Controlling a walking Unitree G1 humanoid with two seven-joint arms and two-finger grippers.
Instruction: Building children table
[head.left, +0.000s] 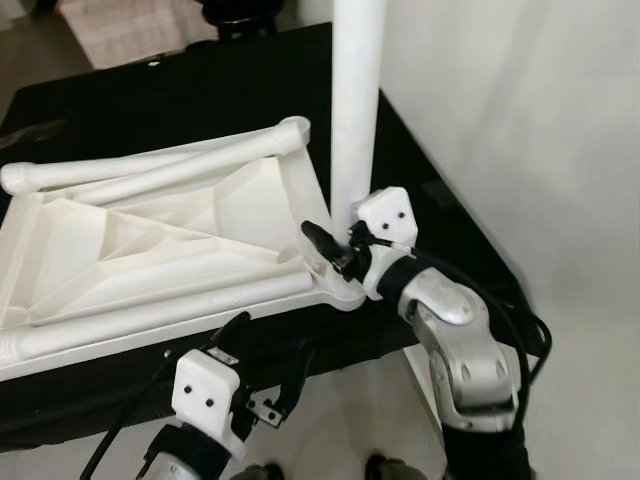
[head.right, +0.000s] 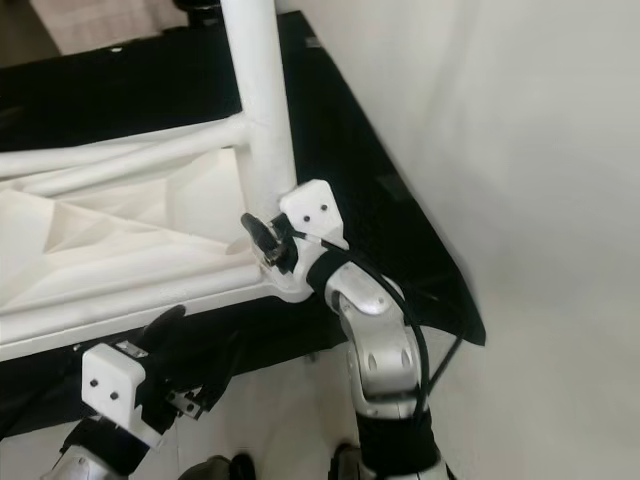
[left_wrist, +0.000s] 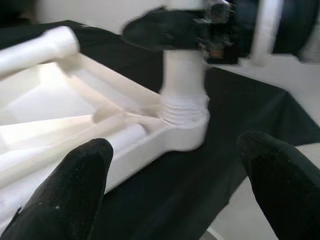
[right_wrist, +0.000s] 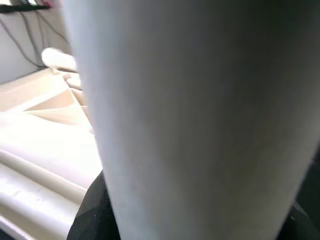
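The white plastic table top (head.left: 150, 235) lies upside down on a black cloth. One white table leg (head.left: 357, 100) stands upright in the near right corner socket (left_wrist: 184, 117). My right gripper (head.left: 338, 247) is shut on this leg just above the socket, and the leg (right_wrist: 200, 115) sits between its black fingers (right_wrist: 90, 210). Three loose legs rest on the underside, two along the far edge (head.left: 150, 165) and one along the near edge (head.left: 160, 312). My left gripper (left_wrist: 175, 195) hangs open below the near edge, a short way from the socket, with nothing in it.
The black cloth (head.left: 200, 80) ends close to the right of the upright leg, where a white wall (head.left: 520, 120) stands. Pale floor (head.left: 350, 400) lies below the front edge, next to my right arm (head.left: 460, 340).
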